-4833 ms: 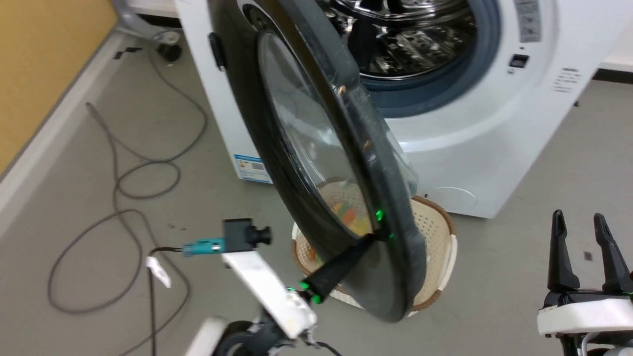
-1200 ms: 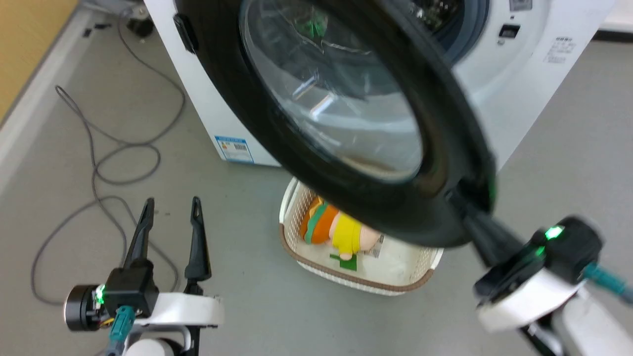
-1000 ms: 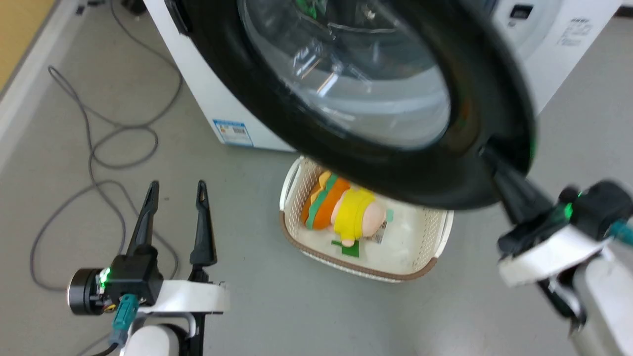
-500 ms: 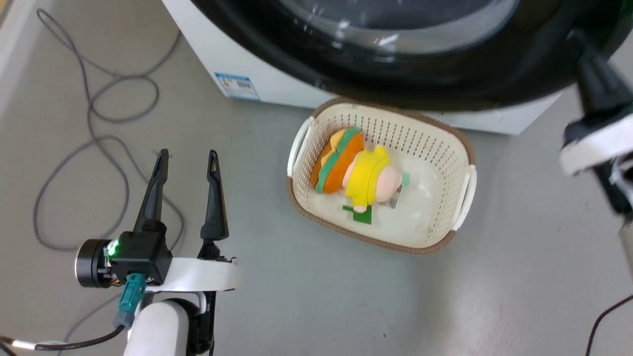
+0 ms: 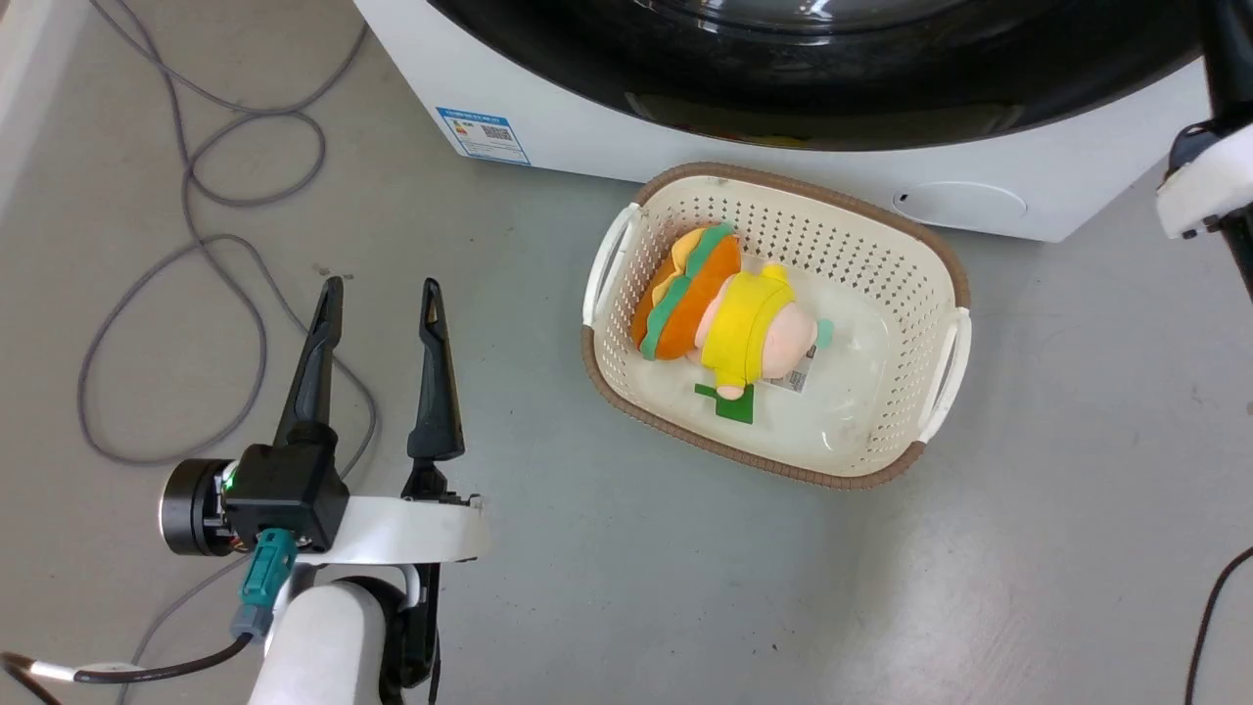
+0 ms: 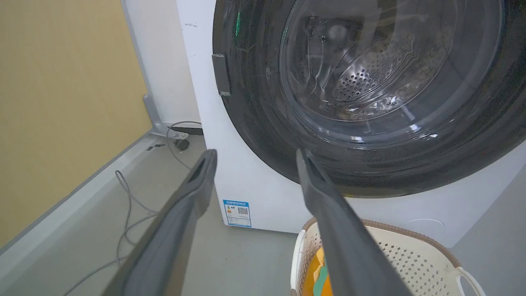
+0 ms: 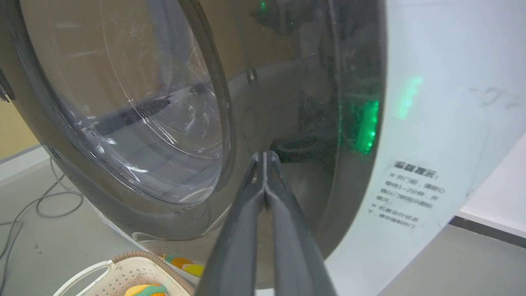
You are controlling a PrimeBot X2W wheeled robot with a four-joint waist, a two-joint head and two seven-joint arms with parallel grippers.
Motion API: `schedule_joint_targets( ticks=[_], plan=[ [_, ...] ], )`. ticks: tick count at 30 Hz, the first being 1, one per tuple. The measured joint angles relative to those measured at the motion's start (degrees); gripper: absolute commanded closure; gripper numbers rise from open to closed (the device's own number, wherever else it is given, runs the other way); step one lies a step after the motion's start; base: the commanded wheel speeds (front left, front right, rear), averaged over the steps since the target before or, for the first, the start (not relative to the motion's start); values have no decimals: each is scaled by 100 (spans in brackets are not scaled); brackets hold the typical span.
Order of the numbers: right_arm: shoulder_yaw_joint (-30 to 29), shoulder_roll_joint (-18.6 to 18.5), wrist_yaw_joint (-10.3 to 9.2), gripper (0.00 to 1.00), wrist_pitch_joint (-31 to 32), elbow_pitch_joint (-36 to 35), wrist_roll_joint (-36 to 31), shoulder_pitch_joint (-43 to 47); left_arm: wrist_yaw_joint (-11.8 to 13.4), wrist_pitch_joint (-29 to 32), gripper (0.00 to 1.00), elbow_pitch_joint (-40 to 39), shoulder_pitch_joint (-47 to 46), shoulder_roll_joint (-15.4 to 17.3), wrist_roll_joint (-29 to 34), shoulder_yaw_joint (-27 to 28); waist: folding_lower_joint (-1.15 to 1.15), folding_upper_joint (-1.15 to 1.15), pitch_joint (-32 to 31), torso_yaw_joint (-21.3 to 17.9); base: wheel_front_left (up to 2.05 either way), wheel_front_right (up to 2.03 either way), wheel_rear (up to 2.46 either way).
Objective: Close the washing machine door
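Note:
The washing machine door (image 6: 370, 102), glossy black with a clear bowl window, lies flat against the front of the white washing machine (image 6: 254, 181). In the head view its lower rim (image 5: 783, 88) spans the top edge above the machine's white base (image 5: 587, 147). My right gripper (image 7: 265, 155) is shut with nothing between its fingers, and its tips touch the black ring of the door (image 7: 287, 102) near the right edge. My left gripper (image 5: 380, 289) hangs open over the floor at lower left, away from the door; its fingers (image 6: 193, 193) frame the machine.
A cream perforated basket (image 5: 940, 264) holding a plush toy (image 5: 729, 318) sits on the floor just in front of the machine. Grey cables (image 5: 196, 284) loop on the floor at left. A yellow wall (image 6: 61, 102) stands left of the machine.
The door swung from wide open to flat against the machine, with my right gripper against its rim. My left arm left the door and rests low left. The head camera tilted down.

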Motion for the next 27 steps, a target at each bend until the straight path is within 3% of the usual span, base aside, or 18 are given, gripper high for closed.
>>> schedule_joint_targets(
  ticks=[6,13,22,27],
  plan=[
    [-216,136,-9,100,19,-87,-232,21,46,1,0,38,3,-1,-7,2,0,0,-154,9,0,0,0],
    [-598,233,-84,100,18,-1315,-339,715,44,0,0,93,154,-1,14,131,0,0,-549,-65,0,0,0],
    [-1072,869,-86,100,15,-3238,-846,2041,-62,0,0,205,510,-1,165,336,0,0,-1195,-325,0,0,0],
    [-1133,1224,-86,100,14,-3778,-990,2765,-108,0,0,270,678,-1,215,394,0,0,-1522,-500,0,0,0]
  ],
)
